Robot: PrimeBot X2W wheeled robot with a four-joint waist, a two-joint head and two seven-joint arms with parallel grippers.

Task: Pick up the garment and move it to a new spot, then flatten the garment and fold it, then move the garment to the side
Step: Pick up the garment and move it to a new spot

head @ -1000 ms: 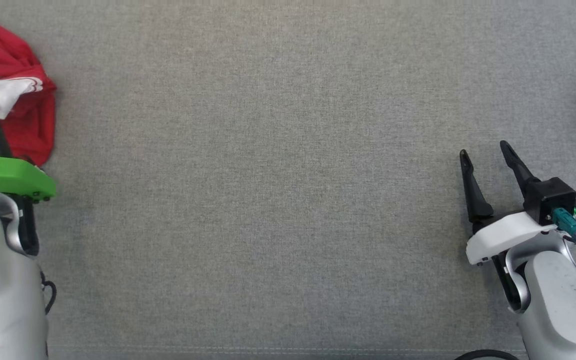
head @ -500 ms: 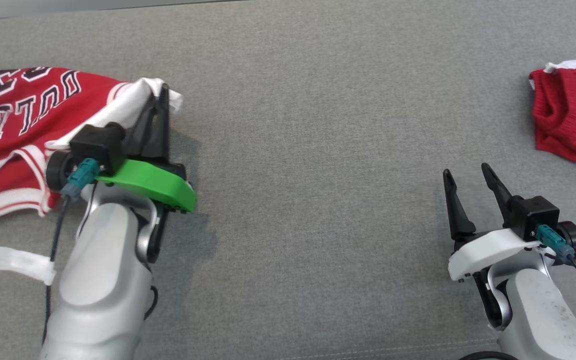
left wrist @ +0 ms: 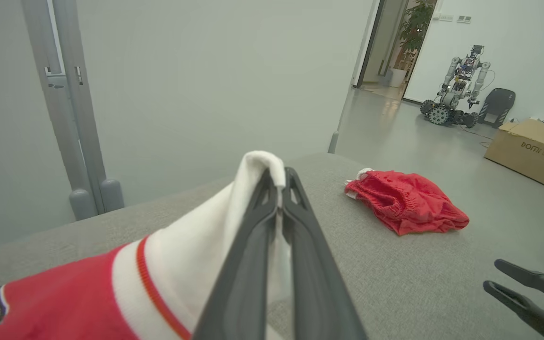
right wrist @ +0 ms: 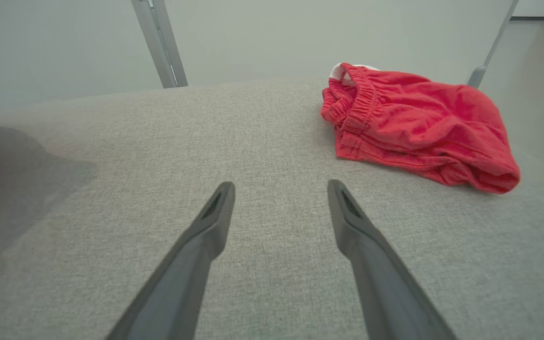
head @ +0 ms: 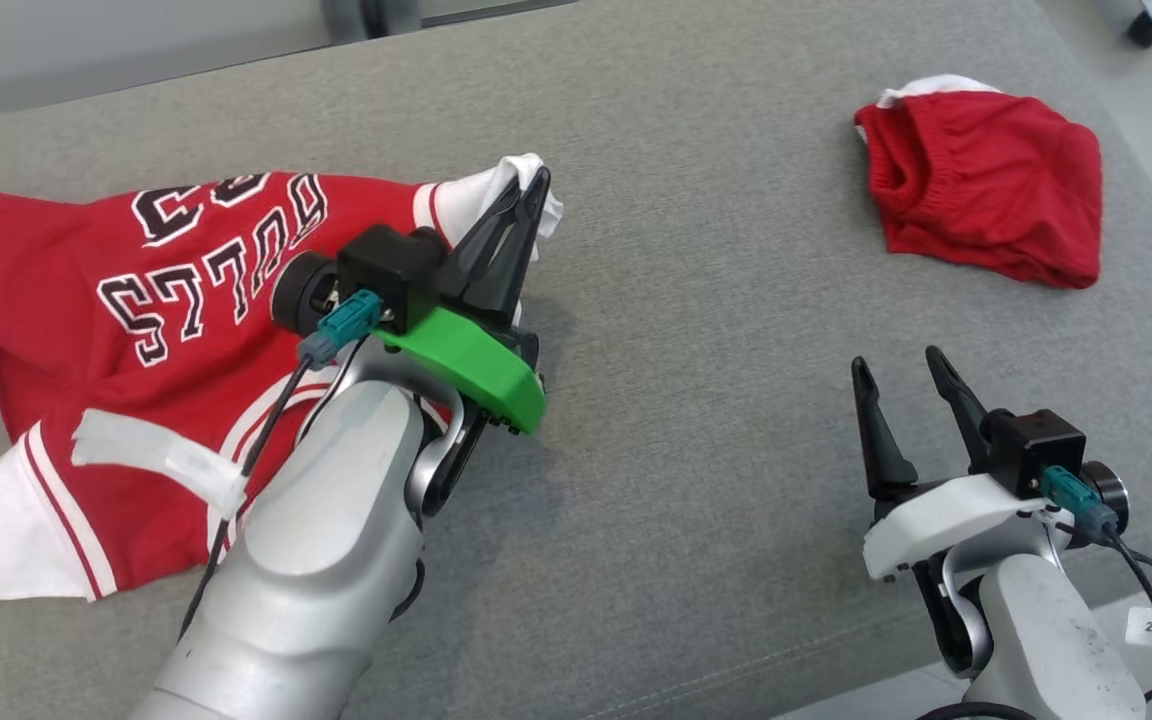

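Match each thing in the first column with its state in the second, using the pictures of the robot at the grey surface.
Column one:
1. jersey
2. shorts
3. left hand
4. right hand

Column two:
A. open, holding nothing
B. crumpled in a heap, untouched
C. shut on a white edge of cloth
D. spread out, lettering showing

Pairs: 1-D; 2-B; 3-C; 4-A

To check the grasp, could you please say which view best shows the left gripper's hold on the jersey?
Left wrist view: the left gripper pinches the jersey's white edge, seen close. Head view shows it sidelong; the right wrist view, a red sliver.
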